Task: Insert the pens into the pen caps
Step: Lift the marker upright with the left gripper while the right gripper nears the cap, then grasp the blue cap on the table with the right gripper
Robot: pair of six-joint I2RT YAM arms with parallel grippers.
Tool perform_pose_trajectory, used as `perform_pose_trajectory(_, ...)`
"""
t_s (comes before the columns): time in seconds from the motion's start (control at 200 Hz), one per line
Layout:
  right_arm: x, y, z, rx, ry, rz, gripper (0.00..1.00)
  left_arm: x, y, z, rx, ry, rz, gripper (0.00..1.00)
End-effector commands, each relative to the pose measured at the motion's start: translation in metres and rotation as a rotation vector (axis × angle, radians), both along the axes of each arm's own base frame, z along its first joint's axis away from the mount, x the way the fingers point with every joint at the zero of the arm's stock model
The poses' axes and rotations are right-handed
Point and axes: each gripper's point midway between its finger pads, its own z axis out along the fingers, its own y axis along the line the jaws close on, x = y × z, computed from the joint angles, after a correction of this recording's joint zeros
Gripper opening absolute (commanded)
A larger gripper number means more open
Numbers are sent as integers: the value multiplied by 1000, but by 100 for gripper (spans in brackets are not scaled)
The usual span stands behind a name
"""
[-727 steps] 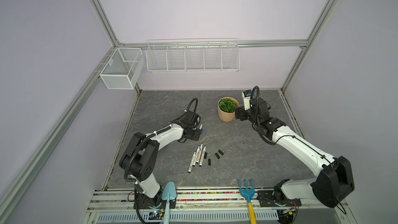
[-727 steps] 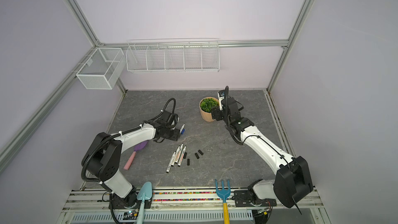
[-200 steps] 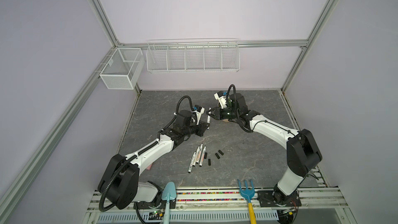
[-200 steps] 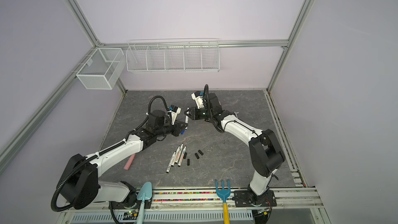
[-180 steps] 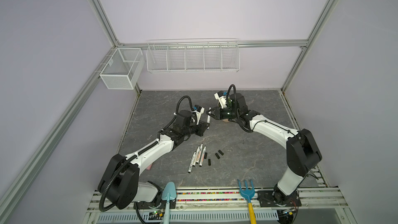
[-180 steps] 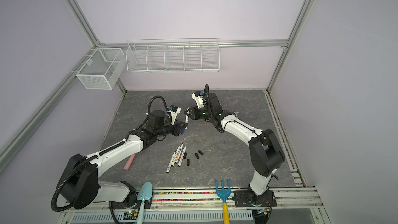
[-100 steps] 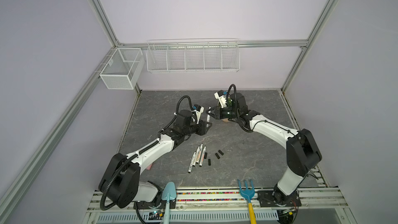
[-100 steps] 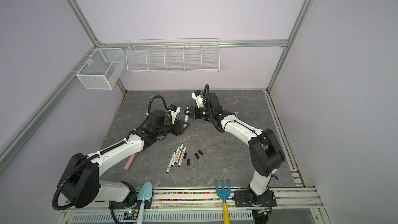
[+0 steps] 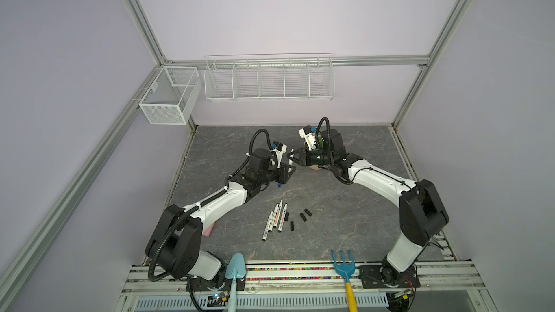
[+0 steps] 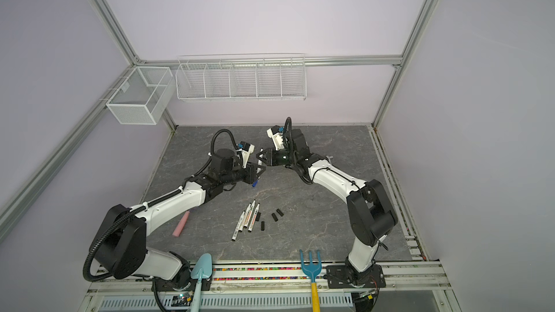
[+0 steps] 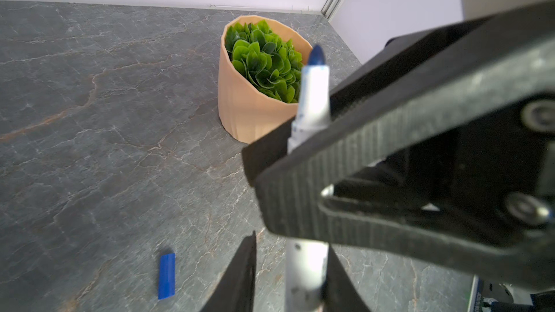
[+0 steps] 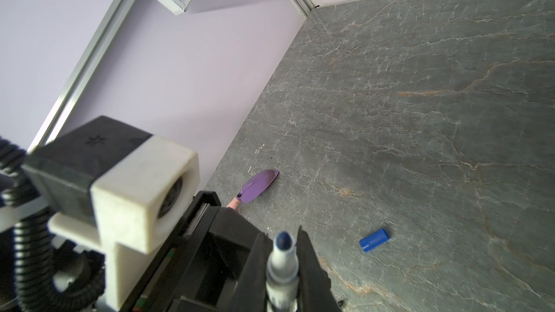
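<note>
Print: the blue pen (image 11: pixel 312 97) has small blue lettering on its white barrel, too blurred to read. The four black-tipped pens (image 9: pixel 274 220) have label bands with an orange stripe, and the text is too small to read. There is a moulded star mark on the left camera housing (image 12: pixel 94 139).

Blue pen: it is held off the table (image 9: pixel 345 205) between the arms, in front of the pot (image 11: pixel 249 109). Its long axis is close to upright, with the blue tip up.

Right gripper (image 12: pixel 281 235): clamped across the barrel just under the tip section.

Left gripper (image 11: pixel 289 247): it sits lower on the same barrel, jaws parted. One finger (image 11: pixel 244 265) stands clear of the pen. I cannot tell whether the other one touches it.

Blue cap (image 12: pixel 374 240): it lies flat on the table, apart from the pen.

Black-tipped pens: they lie side by side and near parallel, with axes running near-left to far-right and tips at the far end. Four black caps (image 9: pixel 303 217) lie loose just to their right.
</note>
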Motion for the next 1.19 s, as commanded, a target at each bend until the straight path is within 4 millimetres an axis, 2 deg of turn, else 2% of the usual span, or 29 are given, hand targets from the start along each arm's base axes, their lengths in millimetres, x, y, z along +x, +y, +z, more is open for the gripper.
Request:
perform_pose_trajectory(0.0,0,-1,-2,19,15,2,7,7,-5,15,-25,-35,-3,26)
perform_pose_trajectory(0.17,1,-3,-5,17,20,-2,7,6,-8,21,-65,-41,-6,13)
perform_pose_trajectory(0.285,1,-4,-7,15,25,-7,7,8,-8,24,-83,-41,7,0)
perform_pose_trajectory(0.32,2,-4,-7,12,26,-10,8,9,-6,24,-85,-34,20,0)
perform_pose_trajectory(0.375,2,-5,-9,0,25,-12,12,16,1,20,-83,-10,69,0)
perform_pose_trajectory(0.4,2,-6,-12,-10,30,-18,19,19,6,16,-83,11,99,0)
perform_pose_trajectory(0.455,3,-8,-16,-29,37,-29,39,31,24,5,-84,75,201,0)
perform_pose_trajectory(0.525,4,-11,-27,-61,49,-45,51,47,61,-14,-89,167,388,0)
perform_pose_trajectory(0.6,3,-13,-44,-116,59,-53,57,53,98,-31,-86,218,552,0)
perform_pose_trajectory(0.675,1,-12,-65,-201,76,-41,58,52,133,-45,-71,250,698,0)
perform_pose_trajectory(0.77,-10,-5,-99,-345,136,18,58,47,160,-56,-50,277,795,0)
perform_pose_trajectory(0.845,-19,1,-124,-452,187,61,58,44,165,-56,-26,278,811,0)
perform_pose_trajectory(0.95,-28,11,-144,-565,224,111,57,40,167,-55,-17,273,810,0)
perform_pose_trajectory(1.185,-23,20,-165,-705,272,95,57,35,169,-46,-15,238,794,0)
